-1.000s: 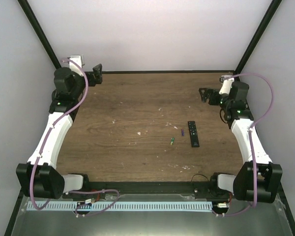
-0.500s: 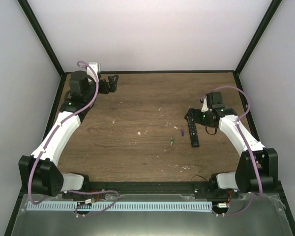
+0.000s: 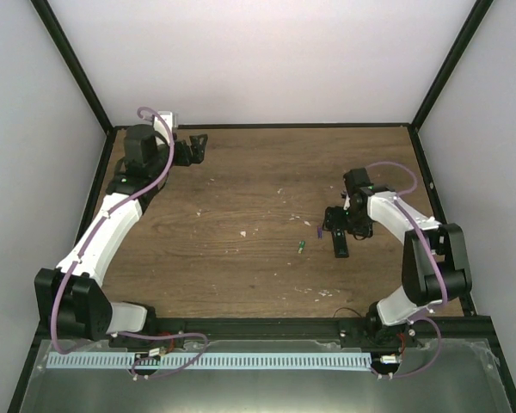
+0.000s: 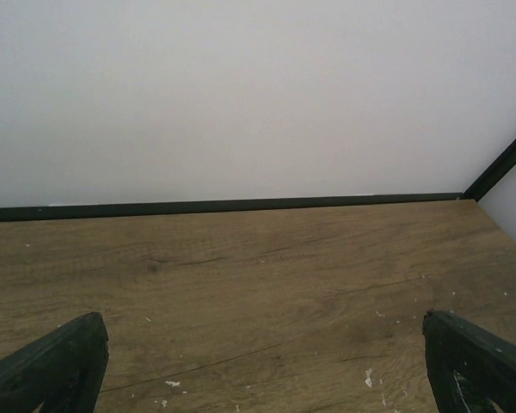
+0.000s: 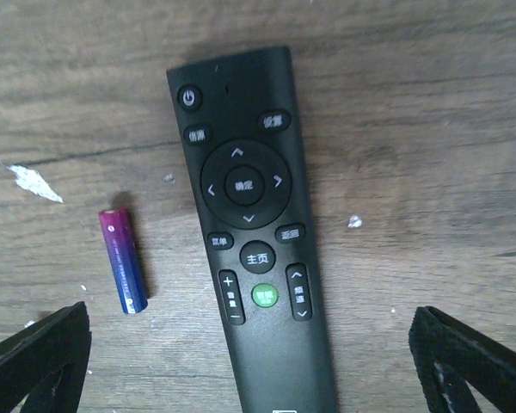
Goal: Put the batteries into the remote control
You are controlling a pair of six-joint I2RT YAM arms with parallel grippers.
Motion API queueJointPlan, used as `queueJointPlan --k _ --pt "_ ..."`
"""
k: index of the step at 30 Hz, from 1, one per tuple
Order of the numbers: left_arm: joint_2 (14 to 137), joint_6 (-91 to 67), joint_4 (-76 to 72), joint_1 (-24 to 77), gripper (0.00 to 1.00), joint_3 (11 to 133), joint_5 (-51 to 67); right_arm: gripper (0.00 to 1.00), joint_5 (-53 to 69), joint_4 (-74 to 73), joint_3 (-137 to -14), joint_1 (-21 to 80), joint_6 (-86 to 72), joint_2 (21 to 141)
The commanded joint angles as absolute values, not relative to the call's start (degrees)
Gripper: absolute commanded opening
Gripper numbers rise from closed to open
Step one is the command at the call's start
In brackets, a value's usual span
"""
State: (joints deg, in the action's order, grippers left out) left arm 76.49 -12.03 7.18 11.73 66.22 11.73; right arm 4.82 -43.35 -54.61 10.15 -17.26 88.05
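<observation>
The black remote control (image 5: 256, 258) lies buttons up on the wooden table; in the top view its near end (image 3: 340, 248) shows below my right gripper. The purple battery (image 5: 123, 261) lies just left of the remote, also seen in the top view (image 3: 317, 232). The green battery (image 3: 301, 247) lies further left. My right gripper (image 3: 338, 225) is open and hovers over the remote, its fingertips (image 5: 39, 357) wide apart on either side of remote and purple battery. My left gripper (image 3: 196, 146) is open and empty at the far left corner, with only bare table between its fingertips (image 4: 56, 366).
A black frame rail (image 4: 224, 206) and white wall bound the table's far edge. Slanted black posts (image 3: 69, 64) stand at both back corners. Small white flecks (image 5: 34, 182) dot the wood.
My right arm has swung in from the far right edge and lowered over the remote. My left gripper shifted right along the back edge, then stayed put.
</observation>
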Motion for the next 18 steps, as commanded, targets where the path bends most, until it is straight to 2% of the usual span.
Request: queueJointPlan --k 1,18 --pt "76.53 -12.16 7.56 11.85 1.0 67.16 12.44 0.91 3.09 -44.03 -56.25 11.76 -18.25 89.97" --pt "78.19 -11.66 7.7 11.83 1.0 67.93 13.25 0.79 1.17 -43.3 -56.16 11.94 -18.18 96.71"
